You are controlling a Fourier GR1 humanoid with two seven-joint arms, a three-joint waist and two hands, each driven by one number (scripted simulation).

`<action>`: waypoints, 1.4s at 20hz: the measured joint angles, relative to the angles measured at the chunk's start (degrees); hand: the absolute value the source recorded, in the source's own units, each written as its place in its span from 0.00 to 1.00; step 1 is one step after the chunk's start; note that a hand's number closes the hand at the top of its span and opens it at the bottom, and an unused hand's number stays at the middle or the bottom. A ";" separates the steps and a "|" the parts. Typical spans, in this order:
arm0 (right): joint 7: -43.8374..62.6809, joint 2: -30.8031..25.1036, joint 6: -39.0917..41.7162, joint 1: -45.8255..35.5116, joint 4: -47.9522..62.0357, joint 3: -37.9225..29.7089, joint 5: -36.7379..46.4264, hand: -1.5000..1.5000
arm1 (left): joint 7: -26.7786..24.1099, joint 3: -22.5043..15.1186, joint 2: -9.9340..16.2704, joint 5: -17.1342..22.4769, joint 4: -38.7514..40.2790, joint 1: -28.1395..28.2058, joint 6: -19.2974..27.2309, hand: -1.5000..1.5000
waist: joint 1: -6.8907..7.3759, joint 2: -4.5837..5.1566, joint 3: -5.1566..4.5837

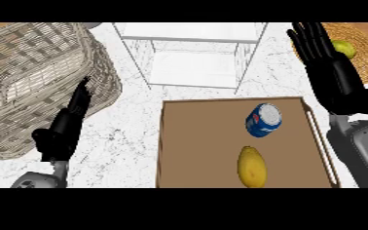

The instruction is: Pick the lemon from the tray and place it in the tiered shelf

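White marble counter (137, 126); lemon (251, 166) lies on brown tray (194, 146), near blue can (264, 120). Our right hand (320, 53) released, raised well apart; left hand (68, 122) relaxed beside wicker basket (43, 68). We should come down over lemon, avoid can, then lift toward white tiered shelf (191, 53)
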 measured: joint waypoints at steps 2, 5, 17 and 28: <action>1.54 0.17 -2.33 1.86 -0.61 -1.08 0.02 0.00 | 0.33 -0.33 0.34 -0.81 -0.76 0.07 -0.09 0.50 | -0.23 -0.29 -0.79; 5.35 0.01 -8.74 7.37 -2.35 -2.46 0.86 0.00 | 0.31 -0.68 0.03 -1.88 0.14 -0.38 0.37 0.50 | -1.89 -0.67 -1.52; 0.51 7.07 -40.06 30.37 -0.46 -9.45 10.76 0.00 | 1.76 -1.47 -1.26 -1.80 0.88 -1.26 0.10 0.50 | -5.62 -0.87 -2.11; 0.40 5.70 -42.00 54.13 -25.58 1.23 18.68 0.00 | 2.40 -2.18 -3.09 -2.37 3.71 -5.59 -2.85 0.50 | -1.20 -0.52 -2.21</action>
